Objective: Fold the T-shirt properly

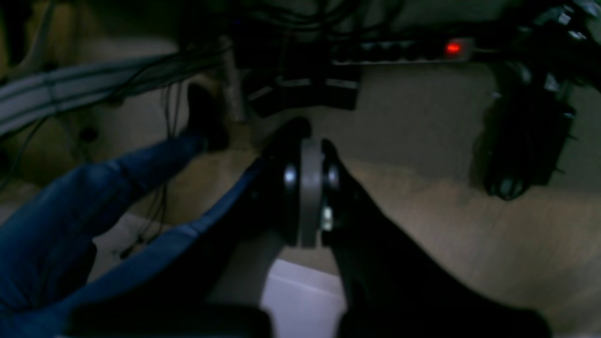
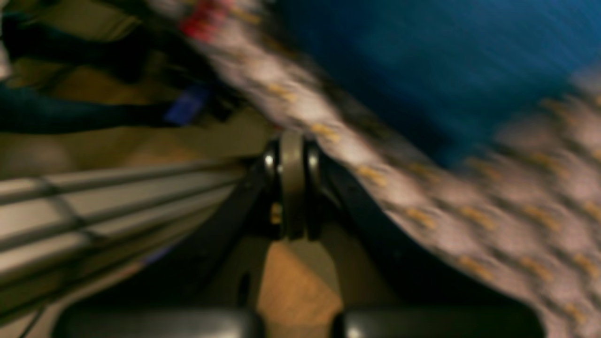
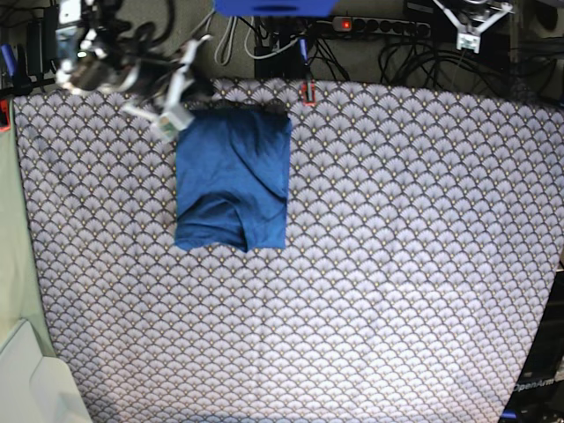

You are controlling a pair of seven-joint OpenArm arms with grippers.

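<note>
T-shirt (image 3: 233,181): soft, floppy, light | we would pinch a corner | left gripper (image 1: 310,188) and right gripper (image 2: 292,183): pressed together, holding nothing

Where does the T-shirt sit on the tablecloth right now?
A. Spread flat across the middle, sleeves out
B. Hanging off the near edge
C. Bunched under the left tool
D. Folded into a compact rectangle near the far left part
D: in the base view the T-shirt lies as a compact blue rectangle on the tablecloth, no sleeves sticking out, far from the near edge.
</note>
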